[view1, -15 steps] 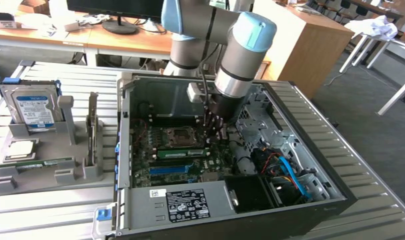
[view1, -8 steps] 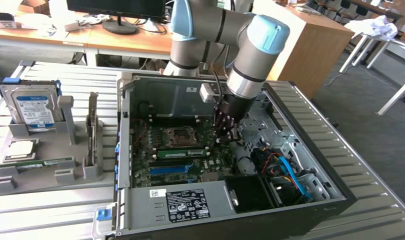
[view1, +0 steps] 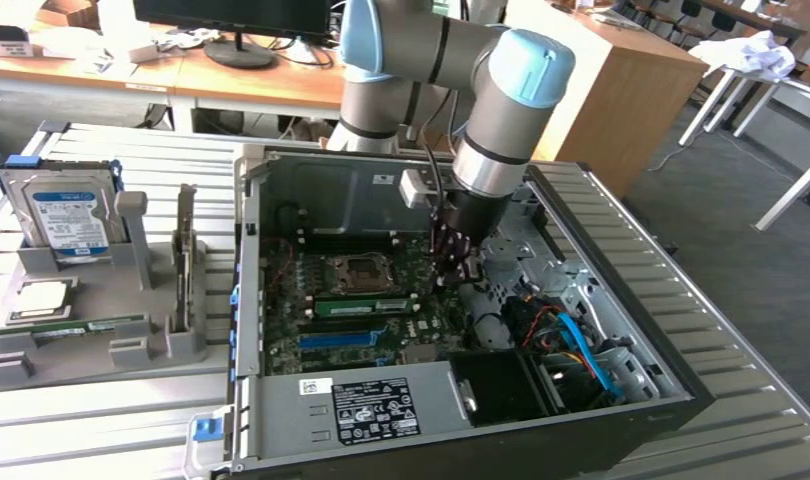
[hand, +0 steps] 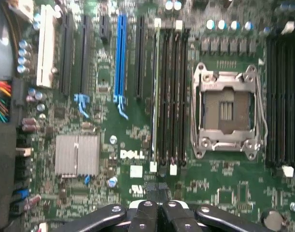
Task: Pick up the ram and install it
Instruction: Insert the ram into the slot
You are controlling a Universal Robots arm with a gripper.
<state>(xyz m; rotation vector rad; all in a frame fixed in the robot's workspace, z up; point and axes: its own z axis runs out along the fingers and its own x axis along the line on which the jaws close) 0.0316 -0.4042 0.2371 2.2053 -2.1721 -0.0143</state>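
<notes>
Toward the table's (view1: 739,330) left edge: grey holder (view1: 58,362) carrying a drive (view1: 61,215) upright, a chip (view1: 42,298) lying flat below it, and a green stick (view1: 78,326) lying flat along the holder's front ledge. Not yet lifted, that one.

Further right, in the middle of the table: open case (view1: 672,390) with its board (view1: 378,345) exposed. Empty socket (view1: 358,272) near the board's centre. Just below the socket, on the side nearer the case's front edge, the ram (view1: 362,305): a green strip lying along a slot, looking seated rather than loose, though hard to confirm full latching from here. In the wrist view, a pale edge (hand: 154,96) in the slot farthest from the socket (hand: 228,110), most likely the same ram seen from above; neighbouring slots (hand: 174,96) dark and bare.

Right of the ram: gripper (view1: 459,262) hanging inside the case above the board, near the ram's end but apart from it. Pads (hand: 152,191) pressed together, nothing between them, nothing carried.

Judged from this: pick-up done, placement into the slot apparently done, grip let go. Left, if anything: confirming the seat at both ends.
</notes>
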